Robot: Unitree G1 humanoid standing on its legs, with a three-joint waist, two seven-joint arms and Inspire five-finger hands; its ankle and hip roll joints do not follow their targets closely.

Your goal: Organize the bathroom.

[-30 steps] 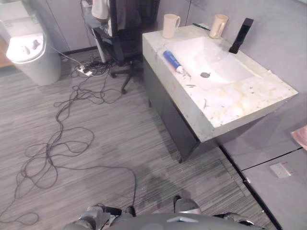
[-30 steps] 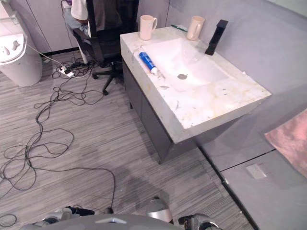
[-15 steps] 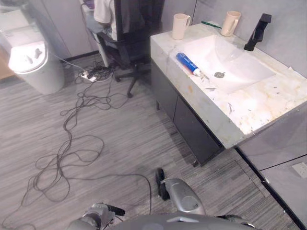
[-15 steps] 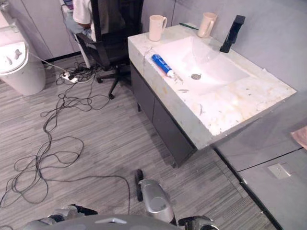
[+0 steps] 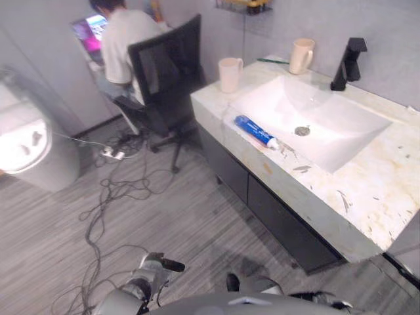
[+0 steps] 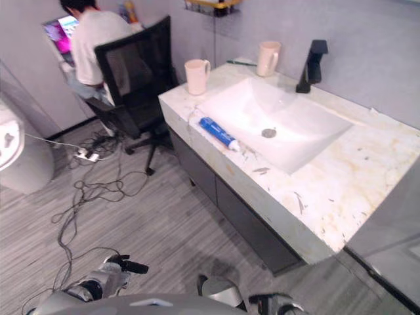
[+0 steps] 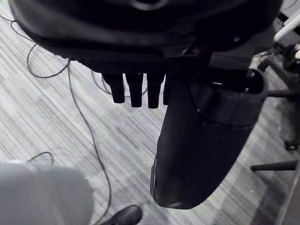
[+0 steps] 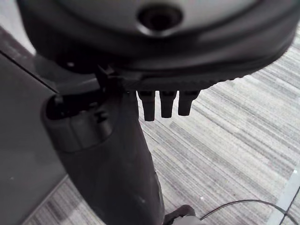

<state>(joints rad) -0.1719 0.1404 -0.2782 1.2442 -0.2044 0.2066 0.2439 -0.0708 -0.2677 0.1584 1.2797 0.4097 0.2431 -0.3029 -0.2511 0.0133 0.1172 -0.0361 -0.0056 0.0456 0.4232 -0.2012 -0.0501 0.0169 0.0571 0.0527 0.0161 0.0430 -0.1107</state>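
Observation:
A blue toothpaste tube (image 5: 257, 132) lies on the near rim of the white sink basin (image 5: 335, 128), which is set in a marble counter (image 5: 384, 197). One cream mug (image 5: 230, 74) stands at the counter's far left corner. A second mug (image 5: 301, 56) stands by the wall, with a green toothbrush (image 5: 272, 60) lying beside it. A black faucet (image 5: 348, 62) rises behind the basin. My left hand (image 7: 201, 140) and right hand (image 8: 112, 159) hang over the striped floor, both open and holding nothing, well short of the counter.
A person (image 5: 125, 39) sits in a black office chair (image 5: 167, 79) just left of the counter. Loose cables (image 5: 105, 197) and a power strip (image 5: 113, 154) lie on the floor. A white toilet (image 5: 26, 151) stands at the far left. A wire shelf (image 5: 246, 5) hangs on the wall.
The camera has shifted: the counter now sits lower, and the seated person's head and wall shelf have come into view. The things on the counter have not moved.

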